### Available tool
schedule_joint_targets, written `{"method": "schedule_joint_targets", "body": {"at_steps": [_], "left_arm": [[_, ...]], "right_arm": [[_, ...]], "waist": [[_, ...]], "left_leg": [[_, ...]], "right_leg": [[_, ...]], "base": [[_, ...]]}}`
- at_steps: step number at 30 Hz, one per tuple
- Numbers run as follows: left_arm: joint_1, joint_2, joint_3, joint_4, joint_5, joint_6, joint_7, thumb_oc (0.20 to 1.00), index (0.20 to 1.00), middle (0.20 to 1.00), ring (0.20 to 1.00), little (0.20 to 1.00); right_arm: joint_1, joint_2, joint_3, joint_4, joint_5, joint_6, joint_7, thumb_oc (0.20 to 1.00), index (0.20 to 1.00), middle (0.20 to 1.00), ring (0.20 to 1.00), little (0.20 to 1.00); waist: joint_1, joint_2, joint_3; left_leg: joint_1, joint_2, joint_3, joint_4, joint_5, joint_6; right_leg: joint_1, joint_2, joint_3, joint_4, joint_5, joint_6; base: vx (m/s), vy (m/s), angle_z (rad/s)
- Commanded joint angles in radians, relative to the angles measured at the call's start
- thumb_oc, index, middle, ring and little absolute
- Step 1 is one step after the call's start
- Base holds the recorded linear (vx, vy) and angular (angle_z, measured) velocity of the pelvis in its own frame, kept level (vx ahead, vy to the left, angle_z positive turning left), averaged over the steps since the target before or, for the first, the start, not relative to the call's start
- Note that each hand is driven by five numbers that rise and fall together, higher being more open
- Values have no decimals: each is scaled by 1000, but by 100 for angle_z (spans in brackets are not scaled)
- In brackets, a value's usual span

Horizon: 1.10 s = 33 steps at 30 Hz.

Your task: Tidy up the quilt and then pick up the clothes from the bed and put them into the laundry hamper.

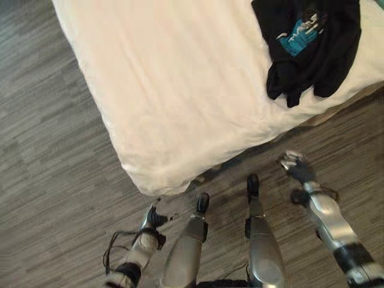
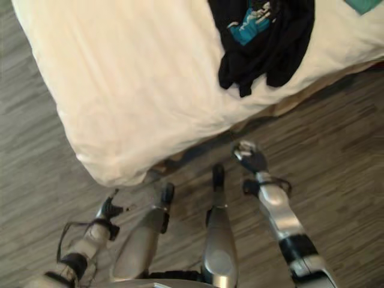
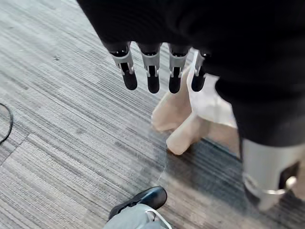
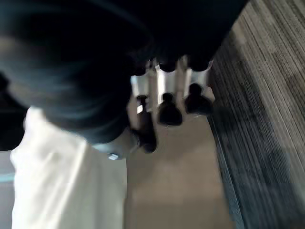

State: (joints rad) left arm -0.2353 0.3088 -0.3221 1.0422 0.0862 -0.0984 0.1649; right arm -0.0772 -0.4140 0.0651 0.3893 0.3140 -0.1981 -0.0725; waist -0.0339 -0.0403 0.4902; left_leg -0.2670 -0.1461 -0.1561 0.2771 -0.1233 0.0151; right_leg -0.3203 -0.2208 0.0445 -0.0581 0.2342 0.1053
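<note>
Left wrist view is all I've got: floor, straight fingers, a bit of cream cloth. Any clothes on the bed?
Observer: Yes. A black garment with a teal print lies on the cream quilt, near the bed's edge on the robot's right.
Operator: Right hand holding anything?
Observer: No. The right hand hangs over the floor beside the bed, fingers relaxed, empty.
Operator: Anything else up there?
Observer: A teal item on the quilt beyond the garment, too cropped to identify.
</note>
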Motion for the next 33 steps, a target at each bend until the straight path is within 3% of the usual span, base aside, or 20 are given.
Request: {"method": "schedule_joint_targets", "body": {"at_steps": [1,2,3,5,7,9,14,16,17,19,20,21,22,23,25,27,29,30,32,33], "left_arm": [[70,4,19,16,29,4,-8,1000,1000,1000,1000,1000],[71,10,21,22,38,9,-13,1000,1000,1000,1000,1000],[70,21,30,32,41,16,-18,1000,1000,1000,1000,1000],[76,28,35,37,44,19,-25,1000,1000,1000,1000,1000],[88,44,40,53,63,35,-38,1000,1000,1000,1000,1000],[108,51,43,75,77,41,-48,1000,1000,1000,1000,1000],[137,63,85,122,71,47,-60,1000,1000,1000,1000,1000],[143,58,81,124,74,46,-58,1000,1000,1000,1000,1000],[171,31,82,119,78,34,-45,1000,1000,1000,1000,1000],[167,25,93,115,57,23,-31,1000,1000,1000,1000,1000],[159,25,92,108,43,22,-18,1000,1000,1000,1000,1000],[150,25,85,105,34,18,-8,1000,1000,1000,1000,1000],[147,25,86,92,12,10,1,1000,1000,1000,1000,1000],[146,26,93,72,-6,4,1,1000,1000,1000,1000,1000],[153,19,95,49,-28,3,-3,1000,1000,1000,1000,1000],[164,13,89,51,-26,2,-4,1000,1000,1000,1000,1000],[171,12,83,68,-14,6,-7,1000,1000,1000,1000,1000],[171,12,83,68,-14,6,-7,1000,1000,1000,1000,1000],[171,18,91,121,0,22,-18,1000,1000,1000,1000,1000],[171,18,91,121,0,22,-18,1000,1000,1000,1000,1000]], "right_arm": [[-9,-65,10,14,-18,-6,-23,200,200,200,200,200],[11,-59,8,51,-42,0,-31,200,200,200,200,200],[37,-52,-2,93,-62,9,-36,1000,1000,1000,1000,1000],[49,-40,1,147,-69,15,-36,1000,1000,1000,1000,1000],[50,-22,38,263,-120,40,-35,1000,1000,1000,1000,1000],[47,-3,61,388,-161,60,-35,1000,1000,1000,1000,1000],[-6,31,146,698,-280,118,-30,1000,1000,1000,1000,1000],[-15,36,160,734,-294,126,-29,1000,1000,1000,1000,1000],[-3,38,174,777,-311,133,-24,1000,1000,1000,1000,1000],[0,33,178,786,-321,130,-25,1000,1000,1000,1000,1000],[-3,30,176,787,-317,133,-34,1000,1000,1000,1000,1000],[-6,31,179,797,-318,141,-40,1000,1000,1000,1000,1000],[-9,30,183,807,-317,144,-43,1000,1000,1000,1000,1000],[-13,29,187,809,-318,145,-48,1000,1000,1000,1000,1000],[-20,25,198,811,-324,142,-47,1000,1000,1000,1000,1000],[-26,19,210,817,-336,135,-54,1000,1000,1000,1000,1000],[-32,19,206,833,-341,139,-61,1000,1000,1000,1000,1000],[-32,19,206,834,-341,139,-61,1000,1000,1000,1000,1000],[-28,39,206,828,-365,142,-57,1000,1000,1000,1000,1000],[-28,39,206,828,-365,142,-57,1000,1000,1000,1000,1000]], "waist": [[-30,25,-100],[-31,33,-107],[-33,32,-121],[-30,33,-137],[-9,40,-180],[21,44,-214],[97,39,-268],[101,37,-277],[100,47,-281],[130,38,-254],[148,30,-234],[165,19,-217],[179,16,-206],[194,18,-199],[211,25,-211],[228,54,-229],[244,60,-231],[245,58,-228],[257,17,-249],[257,18,-251]], "left_leg": [[91,59,7,-105,-99,-37],[102,73,33,-125,-88,-35],[113,91,73,-157,-65,-35],[134,105,101,-187,-49,-36],[183,156,189,-258,-4,-37],[205,185,267,-288,19,-43],[262,213,403,-294,3,-49],[274,219,409,-286,-9,-53],[275,243,406,-129,-42,-74],[194,254,338,118,43,-97],[129,220,268,213,50,-100],[64,147,210,248,25,-94],[14,88,173,236,5,-88],[-17,70,166,205,-2,-83],[-43,74,173,100,17,-74],[-55,89,166,-84,118,-87],[-58,106,172,-234,167,-96],[-52,104,173,-239,169,-96],[-8,79,147,-239,168,-47],[-10,80,146,-239,169,-47]], "right_leg": [[-40,-52,-154,23,-121,108],[-26,-42,-185,44,-149,97],[-9,-33,-229,92,-181,85],[17,-20,-263,123,-204,75],[86,6,-364,203,-251,56],[153,-11,-473,235,-275,40],[265,-15,-606,180,-280,50],[269,7,-582,146,-282,41],[295,67,-511,48,-301,19],[338,101,-465,-16,-295,-13],[354,103,-442,-22,-304,-23],[366,103,-411,-22,-311,-27],[376,108,-378,-20,-319,-25],[384,114,-353,-24,-332,-17],[401,126,-323,-29,-367,-12],[437,167,-308,-29,-394,-11],[479,183,-304,-29,-424,-9],[483,181,-303,-29,-426,-8],[520,178,-275,76,-442,4],[518,179,-275,76,-441,4]], "base": [[-98,161,-85],[-142,117,-115],[-121,111,-125],[-85,70,-126],[-86,-30,-186],[-5,-109,-154],[83,-179,-137],[189,-340,-205],[288,-385,-129],[212,-367,-92],[90,-170,-155],[182,-98,-185],[209,-53,-177],[289,-57,-173],[404,-25,-210],[554,43,-98],[458,14,-13],[654,49,-19],[654,90,-6],[357,59,-41]]}}
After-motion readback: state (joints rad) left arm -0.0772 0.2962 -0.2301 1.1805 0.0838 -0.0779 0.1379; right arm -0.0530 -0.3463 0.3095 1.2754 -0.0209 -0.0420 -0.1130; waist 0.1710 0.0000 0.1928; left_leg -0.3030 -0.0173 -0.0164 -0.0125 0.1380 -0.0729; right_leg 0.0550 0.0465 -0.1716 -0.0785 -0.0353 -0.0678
